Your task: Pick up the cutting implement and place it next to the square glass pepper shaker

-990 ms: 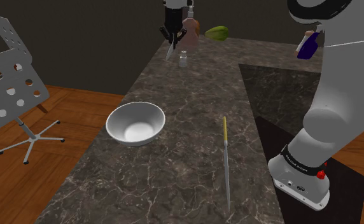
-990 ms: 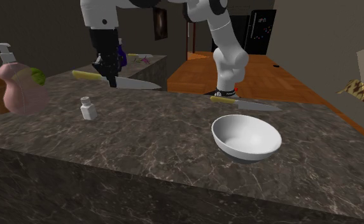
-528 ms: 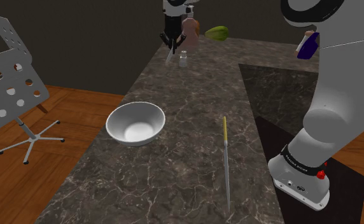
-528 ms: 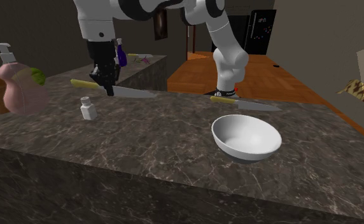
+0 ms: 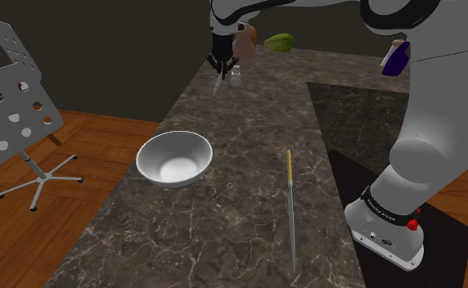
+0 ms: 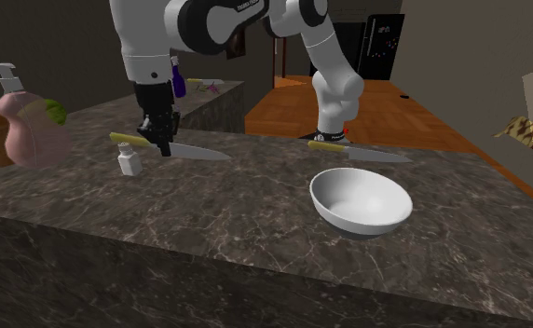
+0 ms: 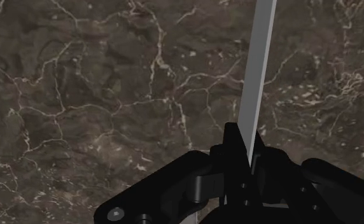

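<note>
A white bowl (image 5: 173, 158) sits on the dark veined worktop (image 5: 240, 221), well apart from the jaws. A long knife (image 5: 290, 204) with a yellow handle lies farther from them still. A pink pump bottle (image 6: 27, 126) stands near the jaws. A perforated grey chair (image 5: 11, 106) stands off on the wood floor (image 5: 110, 135).

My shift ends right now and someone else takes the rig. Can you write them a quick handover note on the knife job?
Gripper: shut on the yellow-handled knife, held roughly level near where handle meets blade.
Small white shaker: upright on the dark marble counter, right beside the held knife's handle.
Done: knife picked up and brought to the shaker.
Left: set it down (contact with the counter unclear), release, retreat.
Not part of the job: second knife and white bowl, further along the counter.
</note>
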Available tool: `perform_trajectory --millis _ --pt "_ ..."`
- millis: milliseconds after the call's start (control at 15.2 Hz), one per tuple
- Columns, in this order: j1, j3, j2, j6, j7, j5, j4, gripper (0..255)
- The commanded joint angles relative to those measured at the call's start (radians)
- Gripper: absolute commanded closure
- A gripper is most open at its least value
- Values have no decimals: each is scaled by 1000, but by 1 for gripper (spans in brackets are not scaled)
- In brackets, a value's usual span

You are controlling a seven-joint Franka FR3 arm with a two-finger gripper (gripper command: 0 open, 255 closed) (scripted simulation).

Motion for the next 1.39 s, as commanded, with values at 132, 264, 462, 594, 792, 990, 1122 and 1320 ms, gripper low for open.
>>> perform_trajectory --millis 132,264,462,594,792,990,1122,1320 --pt "0 -4 15 45 7 -8 -31 255" --pt "-1 -7 22 68 10 -12 -48 255" --pt "-1 -11 34 101 15 -19 -70 255" --pt "0 -14 43 122 18 -24 -83 255" --pt "1 -19 58 154 24 -31 -101 255" --pt "1 -20 64 165 26 -34 -107 255" --pt "1 -20 64 165 26 -34 -107 255" --pt "1 -20 64 165 26 -34 -107 255"
